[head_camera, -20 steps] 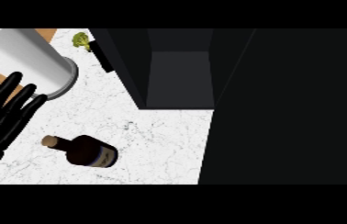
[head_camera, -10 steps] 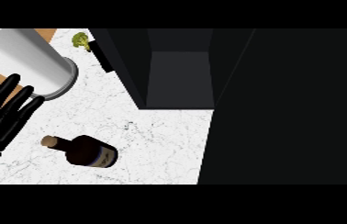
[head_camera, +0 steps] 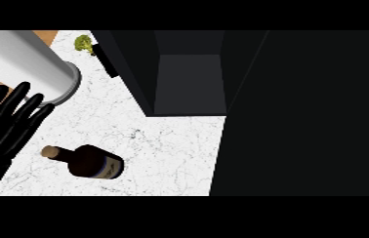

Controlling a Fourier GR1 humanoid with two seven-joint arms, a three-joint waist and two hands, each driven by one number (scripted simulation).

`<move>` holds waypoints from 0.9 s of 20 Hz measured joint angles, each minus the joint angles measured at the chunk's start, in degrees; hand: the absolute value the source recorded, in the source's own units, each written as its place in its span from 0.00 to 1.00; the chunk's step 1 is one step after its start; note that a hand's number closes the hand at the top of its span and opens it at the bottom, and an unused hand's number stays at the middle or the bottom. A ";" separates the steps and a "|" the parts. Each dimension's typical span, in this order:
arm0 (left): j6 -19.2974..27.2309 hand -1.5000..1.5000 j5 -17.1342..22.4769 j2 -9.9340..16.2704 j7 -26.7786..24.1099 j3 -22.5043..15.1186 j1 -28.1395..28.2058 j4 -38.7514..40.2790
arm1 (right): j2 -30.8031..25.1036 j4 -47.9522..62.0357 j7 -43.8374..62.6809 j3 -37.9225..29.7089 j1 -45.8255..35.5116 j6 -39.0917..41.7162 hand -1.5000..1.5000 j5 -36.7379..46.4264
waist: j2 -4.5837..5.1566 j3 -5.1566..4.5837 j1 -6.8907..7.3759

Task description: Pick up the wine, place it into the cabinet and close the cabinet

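Where the view's left edge cuts it off, the black left hand (head_camera: pixel 20 120) shows straight, spread fingers holding nothing, lying over the white marbled counter (head_camera: pixel 173 149). Above it slants a smooth grey cylinder. Just right of the fingers and apart from them, the wine (head_camera: pixel 88 161) stands upright: a squat dark glass bottle with a tan stopper and a label too small to read. A small green sprig (head_camera: pixel 84 43) sits at the top. Further right, the dark cabinet (head_camera: pixel 189 76) stands open
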 measured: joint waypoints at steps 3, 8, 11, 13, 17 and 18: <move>-2.35 0.00 -1.15 -1.15 -2.07 -0.62 2.62 0.38 | -1.17 -0.04 0.39 -0.04 -0.54 -0.95 0.00 0.28 | 0.01 0.00 0.07; -5.74 0.00 -5.15 -3.01 -7.00 -1.42 4.71 4.22 | -2.33 -0.16 2.77 0.43 -3.10 -2.88 0.00 0.73 | 0.04 -0.02 -0.02; -7.48 0.00 -6.08 -3.33 -9.45 -0.56 5.26 7.01 | -3.15 -0.27 3.46 0.83 -3.84 -4.04 0.00 1.01 | 0.04 -0.02 -0.11; -8.90 0.00 -7.40 -3.75 -11.87 0.09 6.37 9.19 | -4.04 -0.38 3.43 1.10 -3.49 -4.61 0.00 1.12 | 0.01 -0.02 -0.20; -12.18 0.00 -9.18 -4.31 -16.77 1.26 8.47 13.25 | -4.90 -0.25 2.99 2.57 -4.02 -6.07 0.00 1.47 | 0.00 -0.02 -0.17; -13.03 0.00 -9.60 -4.22 -18.31 2.16 8.92 14.63 | -5.47 -0.23 2.55 2.40 -3.66 -6.14 0.00 1.48 | 0.02 -0.02 -0.15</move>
